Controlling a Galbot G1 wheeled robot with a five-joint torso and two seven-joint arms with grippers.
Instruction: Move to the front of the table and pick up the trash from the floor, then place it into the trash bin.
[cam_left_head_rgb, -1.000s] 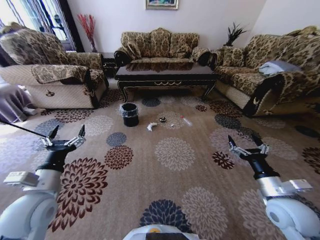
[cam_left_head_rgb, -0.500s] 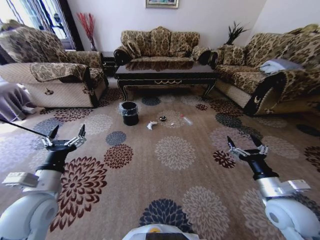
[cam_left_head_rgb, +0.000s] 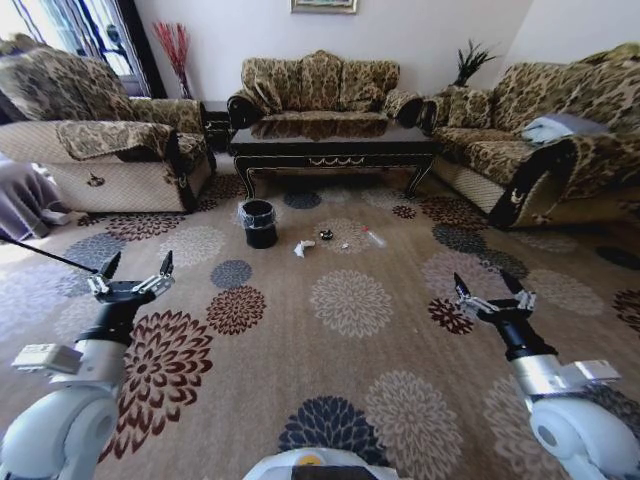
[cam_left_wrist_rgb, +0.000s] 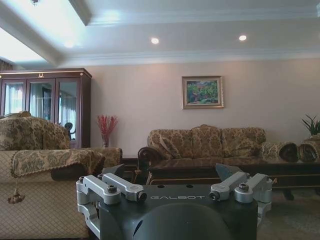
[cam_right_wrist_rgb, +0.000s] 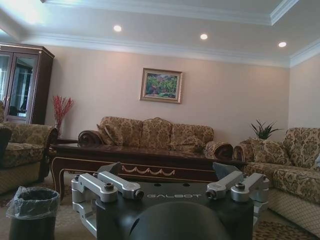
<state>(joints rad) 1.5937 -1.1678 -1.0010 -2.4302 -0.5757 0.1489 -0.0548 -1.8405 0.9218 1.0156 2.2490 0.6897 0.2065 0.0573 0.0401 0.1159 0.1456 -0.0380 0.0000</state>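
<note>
Head view: sofas ring the flowered floor (cam_left_head_rgb: 350, 340); the table (cam_left_head_rgb: 330, 155) runs left to right. Before it lie the trash (cam_left_head_rgb: 335, 242) and, just left, the trash bin (cam_left_head_rgb: 259, 223). Left gripper (cam_left_head_rgb: 130, 271) and right gripper (cam_left_head_rgb: 492, 288) hover spread. Right wrist view: bin (cam_right_wrist_rgb: 32, 212) upright below the table (cam_right_wrist_rgb: 145, 162).

Past our right claw (cam_right_wrist_rgb: 167, 186), its fingers (cam_right_wrist_rgb: 111, 186) spread apart, we see the dark wooden table (cam_right_wrist_rgb: 135, 162) before a patterned sofa (cam_right_wrist_rgb: 155, 134), the bag-lined trash bin (cam_right_wrist_rgb: 33, 212) on the carpet nearby, and a framed painting (cam_right_wrist_rgb: 161, 85) on the wall.
</note>
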